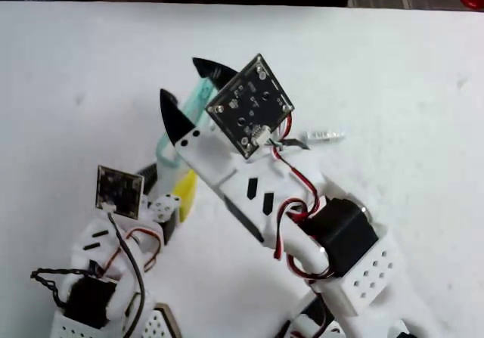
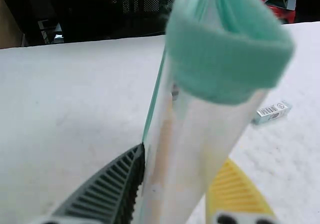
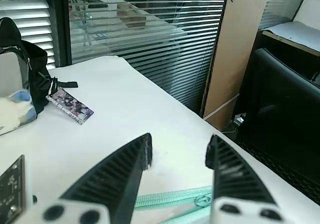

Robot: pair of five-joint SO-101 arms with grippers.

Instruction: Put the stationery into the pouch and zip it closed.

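While the left gripper (image 2: 175,184) clamps the clear plastic pouch with teal zipper trim (image 2: 200,108), the right gripper (image 3: 180,146) hangs wide open over its zipper, so loading looks unfinished: the small pale box (image 1: 325,135) on the white table (image 1: 393,66) nearby needs fetching next.

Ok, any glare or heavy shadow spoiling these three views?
High view: the table is washed out white, with barely any shadow under the arms. Left wrist view: the pouch is evenly lit against a dark room. Right wrist view: light streaks across the blinds, no glare on the open right hand.
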